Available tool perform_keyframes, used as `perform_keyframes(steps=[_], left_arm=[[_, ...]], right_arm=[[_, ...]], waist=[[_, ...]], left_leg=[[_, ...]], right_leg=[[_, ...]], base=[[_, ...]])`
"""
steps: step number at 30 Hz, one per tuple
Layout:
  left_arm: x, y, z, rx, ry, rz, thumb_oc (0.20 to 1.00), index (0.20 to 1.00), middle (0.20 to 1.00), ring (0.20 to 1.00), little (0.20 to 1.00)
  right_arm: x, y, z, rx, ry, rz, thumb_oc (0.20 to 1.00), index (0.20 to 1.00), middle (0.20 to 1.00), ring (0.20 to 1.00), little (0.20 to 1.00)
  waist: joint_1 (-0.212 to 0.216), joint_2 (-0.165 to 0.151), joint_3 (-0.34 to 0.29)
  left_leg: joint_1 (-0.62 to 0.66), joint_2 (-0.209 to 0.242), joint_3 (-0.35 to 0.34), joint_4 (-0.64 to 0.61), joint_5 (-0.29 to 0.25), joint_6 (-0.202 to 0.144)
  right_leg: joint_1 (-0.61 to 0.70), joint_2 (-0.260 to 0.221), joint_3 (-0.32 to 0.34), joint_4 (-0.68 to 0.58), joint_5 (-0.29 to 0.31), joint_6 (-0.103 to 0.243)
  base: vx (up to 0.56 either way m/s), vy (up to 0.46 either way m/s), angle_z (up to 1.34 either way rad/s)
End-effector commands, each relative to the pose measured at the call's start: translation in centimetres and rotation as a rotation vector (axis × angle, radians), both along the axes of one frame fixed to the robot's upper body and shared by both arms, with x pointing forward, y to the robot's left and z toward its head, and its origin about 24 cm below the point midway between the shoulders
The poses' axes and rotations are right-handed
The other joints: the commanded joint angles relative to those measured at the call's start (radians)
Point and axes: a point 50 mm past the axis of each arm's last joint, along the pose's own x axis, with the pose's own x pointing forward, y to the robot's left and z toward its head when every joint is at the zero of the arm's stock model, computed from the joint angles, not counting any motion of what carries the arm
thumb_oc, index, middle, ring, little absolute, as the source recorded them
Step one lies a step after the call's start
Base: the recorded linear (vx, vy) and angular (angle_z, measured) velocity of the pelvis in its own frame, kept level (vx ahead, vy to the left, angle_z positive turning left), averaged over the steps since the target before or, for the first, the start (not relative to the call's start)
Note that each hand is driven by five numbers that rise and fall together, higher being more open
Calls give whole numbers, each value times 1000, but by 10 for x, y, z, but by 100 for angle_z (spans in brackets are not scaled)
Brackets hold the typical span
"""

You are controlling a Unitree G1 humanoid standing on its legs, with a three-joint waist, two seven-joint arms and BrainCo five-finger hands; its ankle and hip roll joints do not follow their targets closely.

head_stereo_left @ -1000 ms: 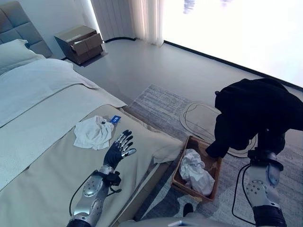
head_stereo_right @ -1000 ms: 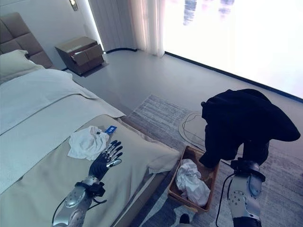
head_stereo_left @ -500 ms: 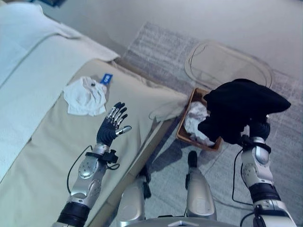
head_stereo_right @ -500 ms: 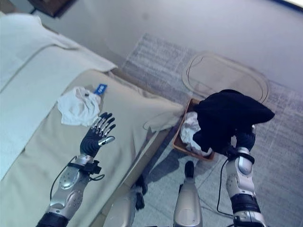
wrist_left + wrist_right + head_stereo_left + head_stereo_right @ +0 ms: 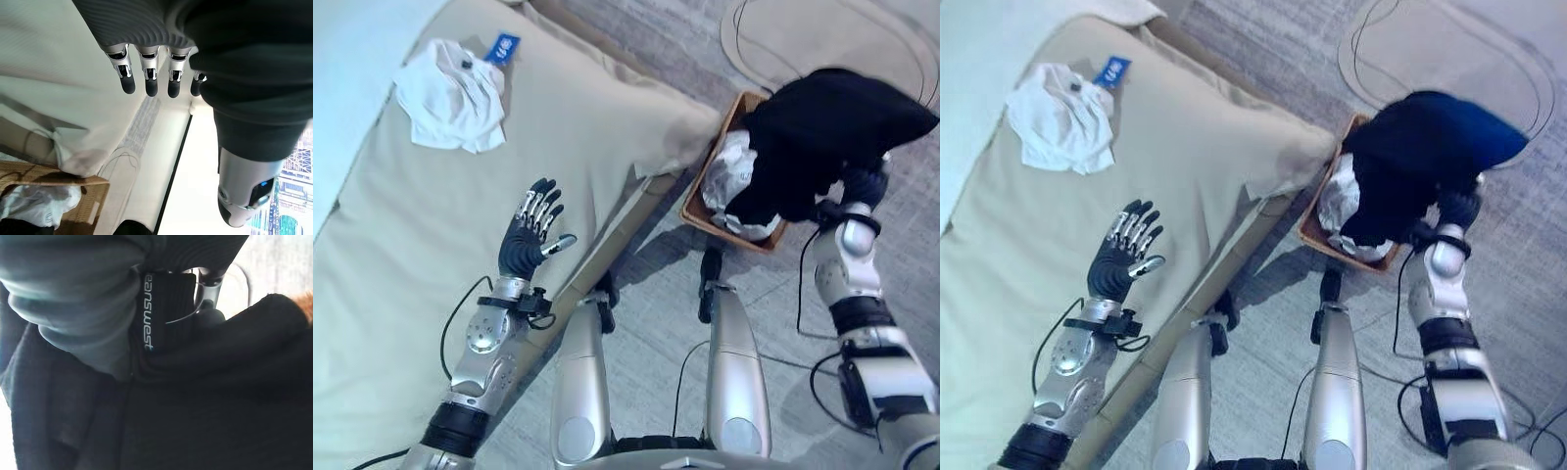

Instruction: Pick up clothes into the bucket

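A black garment (image 5: 832, 127) hangs bunched over my right hand (image 5: 864, 186), just above the right end of a brown wicker basket (image 5: 732, 233) on the floor beside the bed. In the right wrist view the black cloth (image 5: 205, 396) lies tight against the hand, with a silver finger (image 5: 209, 284) curled on it. Crumpled white clothes (image 5: 724, 176) lie in the basket. A white garment (image 5: 450, 98) with a blue tag (image 5: 502, 46) rests on the bed. My left hand (image 5: 527, 245) hovers open above the bed's near edge, its fingers (image 5: 146, 78) straight.
The beige bed (image 5: 401, 255) fills the left side, its cover corner (image 5: 680, 122) hanging close to the basket. A grey rug (image 5: 1263, 39) lies beyond the basket. The rug also (image 5: 773, 313) spreads between the bed and my right arm.
The camera has tilted down and the whole picture shifted. The black garment now hangs lower and over the basket's right end instead of beside it. My left hand stays open above the bed.
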Motion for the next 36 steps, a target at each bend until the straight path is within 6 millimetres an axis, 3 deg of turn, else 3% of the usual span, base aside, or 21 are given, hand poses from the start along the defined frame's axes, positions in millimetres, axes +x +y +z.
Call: perform_keyframes(steps=[1, 5, 6, 9, 10, 15, 27, 34, 35, 36], left_arm=[[-13, -2, 13, -26, -82, -20, 1000, 1000, 1000, 1000, 1000], [-15, -5, 15, -45, -89, -35, 1000, 1000, 1000, 1000, 1000], [-13, -7, 15, -39, -88, -45, 1000, 1000, 1000, 1000, 1000], [-11, -11, 18, -33, -107, -52, 1000, 1000, 1000, 1000, 1000], [-11, -12, 22, -34, -124, -57, 1000, 1000, 1000, 1000, 1000], [-10, -16, 27, -51, -142, -69, 1000, 1000, 1000, 1000, 1000], [-9, -13, 29, -70, -140, -55, 1000, 1000, 1000, 1000, 1000], [-9, -9, 32, -89, -150, -41, 1000, 1000, 1000, 1000, 1000], [-9, -9, 32, -90, -151, -40, 1000, 1000, 1000, 1000, 1000], [-9, -9, 32, -91, -151, -40, 1000, 1000, 1000, 1000, 1000]], right_arm=[[-4, -16, 34, -59, -105, -82, 200, 200, 200, 200, 200], [5, -21, 49, -153, -43, -124, 200, 200, 200, 200, 200], [9, -24, 43, -286, 74, -150, 200, 200, 200, 200, 200], [14, -24, 34, -373, 173, -155, 200, 200, 200, 200, 200], [16, -25, 22, -405, 256, -156, 200, 200, 200, 200, 200], [21, -27, 10, -416, 368, -164, 200, 200, 200, 200, 200], [22, -35, 10, -398, 433, -216, 200, 200, 200, 200, 200], [22, -38, 20, -364, 410, -247, 200, 200, 200, 200, 200], [23, -37, 22, -379, 412, -247, 840, 840, 840, 840, 840], [24, -37, 22, -379, 412, -247, 1000, 1000, 1000, 1000, 1000]], waist=[[1, 11, -70], [18, 27, -72], [24, 31, -67], [25, 35, -61], [27, 37, -53], [33, 41, -48], [29, 35, -35], [28, 32, -39], [28, 30, -40], [27, 30, -40]], left_leg=[[-78, 5, -85, 98, -61, 10], [-149, -7, -80, 107, -52, 13], [-165, -12, -79, 111, -47, 13], [-184, -17, -80, 121, -45, 14], [-204, -20, -82, 133, -45, 15], [-236, -28, -84, 130, -39, 14], [-282, -41, -89, 163, -41, 13], [-275, -42, -86, 154, -43, 13], [-271, -42, -86, 150, -42, 14], [-271, -42, -86, 149, -42, 14]], right_leg=[[-8, -59, 13, 64, -1, 57], [-86, -66, 30, 83, 4, 57], [-108, -68, 37, 93, 4, 56], [-126, -72, 39, 109, 1, 54], [-145, -72, 42, 124, -3, 51], [-184, -73, 47, 134, -5, 49], [-230, -73, 57, 178, -17, 42], [-228, -68, 60, 168, -14, 42], [-224, -69, 59, 160, -11, 42], [-223, -69, 59, 160, -11, 42]], base=[[-54, 32, 6], [-29, 23, -1], [-22, 17, 6], [-35, -10, 15], [-11, -2, 4], [-17, -2, 12], [1, -5, 2], [0, 0, 0], [0, 0, 0], [0, 0, 0]])
